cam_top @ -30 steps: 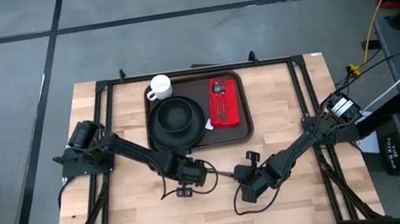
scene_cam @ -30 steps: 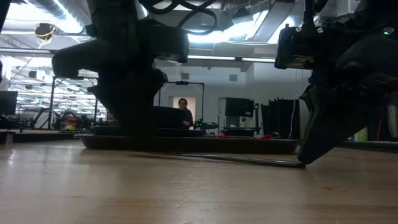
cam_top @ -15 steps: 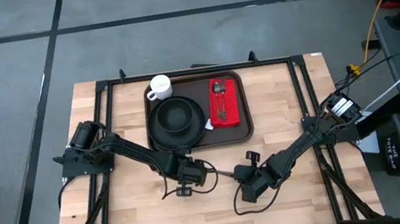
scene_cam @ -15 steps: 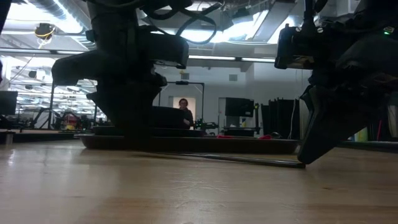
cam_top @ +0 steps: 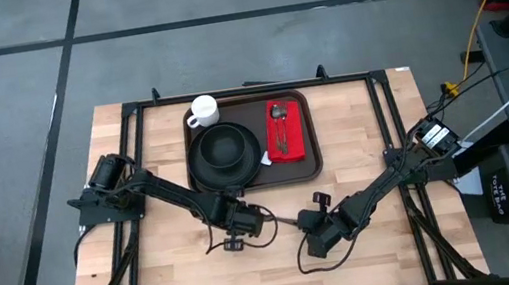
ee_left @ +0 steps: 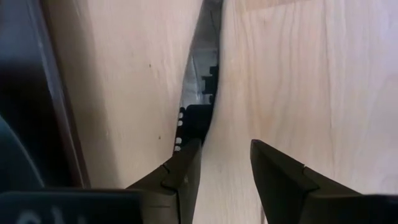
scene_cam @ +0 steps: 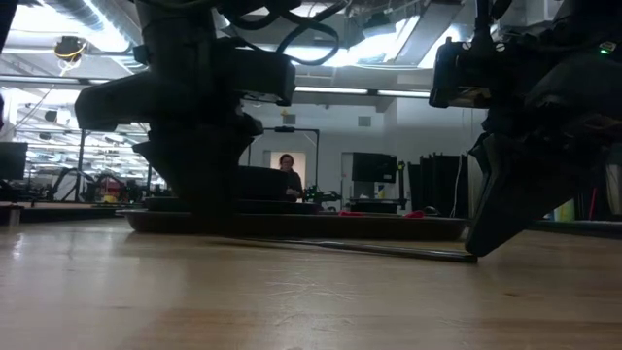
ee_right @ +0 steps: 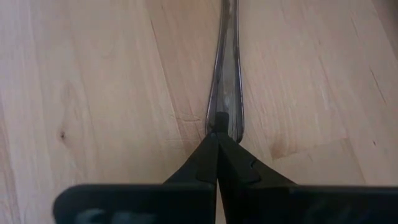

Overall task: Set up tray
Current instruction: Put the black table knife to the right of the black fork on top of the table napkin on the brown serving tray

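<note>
High view, tray: the tray (cam_top: pixel 313 144) sits near the far edge of the table (cam_top: pixel 363 126), about in the middle from side to side.
High view, on the tray: a white cup (cam_top: pixel 202 111) in the far left corner, a round black plate (cam_top: pixel 224 154) beside it, and a red napkin (cam_top: pixel 286 130) with cutlery on top at the right.
High view, claws: the left claw (cam_top: pixel 269 223) and the right claw (cam_top: pixel 309 222) are low over the wood between the tray and the near edge of the table, pointing at each other.
High view, between them: a thin metal utensil (cam_top: pixel 287 223) lies flat on the table.
Low view, tray: it looks like a long dark flat shape (scene_cam: pixel 408 229) behind both arms, with a low rim.
Low view, utensil: a thin shiny bar (scene_cam: pixel 389 251) on the wood, just in front of the tray.
Low view, room: a person (scene_cam: pixel 286 171) is far behind the table.
Left wrist view, claw: the left claw (ee_left: pixel 224 168) is partly open with nothing in it; the utensil (ee_left: pixel 200 81) lies just ahead of the fingers.
Right wrist view, claw: the right claw (ee_right: pixel 217 152) is pinched tight, its tips on the end of the utensil handle (ee_right: pixel 226 74).
How the tray may handle: I think it is stiff, light and a bit slippery. The rim is the best place to hold.
In the way: the tray's near edge is close, so a push could bump it.
</note>
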`<state>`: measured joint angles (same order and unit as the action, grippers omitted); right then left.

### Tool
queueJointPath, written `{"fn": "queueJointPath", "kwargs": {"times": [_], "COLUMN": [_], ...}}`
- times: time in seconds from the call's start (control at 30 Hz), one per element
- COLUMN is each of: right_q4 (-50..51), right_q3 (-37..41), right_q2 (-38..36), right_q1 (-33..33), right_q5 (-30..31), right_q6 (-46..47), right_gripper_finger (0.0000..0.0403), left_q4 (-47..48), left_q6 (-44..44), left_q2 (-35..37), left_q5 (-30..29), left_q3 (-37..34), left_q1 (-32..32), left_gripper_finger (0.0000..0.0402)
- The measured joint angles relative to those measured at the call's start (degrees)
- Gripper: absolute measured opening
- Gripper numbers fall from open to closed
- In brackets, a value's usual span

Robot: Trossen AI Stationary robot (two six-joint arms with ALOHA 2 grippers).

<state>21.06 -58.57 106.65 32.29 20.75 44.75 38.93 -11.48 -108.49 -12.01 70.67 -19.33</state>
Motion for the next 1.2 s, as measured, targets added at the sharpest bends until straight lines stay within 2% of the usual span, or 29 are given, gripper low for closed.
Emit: {"fn": "queueJointPath", "kwargs": {"times": [0.3, 0.43, 0.8, 1.0, 1.2], "right_q4": [0.0, 0.0, 0.0, 0.0, 0.0], "right_q3": [0.0, 0.0, 0.0, 0.0, 0.0], "right_q2": [0.0, 0.0, 0.0, 0.0, 0.0], "right_q1": [0.0, 0.0, 0.0, 0.0, 0.0], "right_q5": [0.0, 0.0, 0.0, 0.0, 0.0], "right_q6": [-0.2, -0.2, -0.2, -0.1, 0.0], "right_gripper_finger": [0.0005, 0.0005, 0.0005, 0.0005, 0.0005], "left_q4": [0.0, 0.0, 0.0, 0.1, 0.3], "left_q6": [0.8, -0.6, -0.7, -0.8, -1.0], "left_q2": [0.0, 0.0, 0.0, 0.0, 0.1], "left_q5": [2.3, 2.5, 2.2, -0.7, -0.9], "left_q3": [0.0, 0.0, 0.0, 0.0, 0.0], "left_q1": [0.0, -0.1, 0.2, 0.2, 0.4], "left_gripper_finger": [0.0106, 0.0107, 0.0164, 0.0199, 0.0219]}}
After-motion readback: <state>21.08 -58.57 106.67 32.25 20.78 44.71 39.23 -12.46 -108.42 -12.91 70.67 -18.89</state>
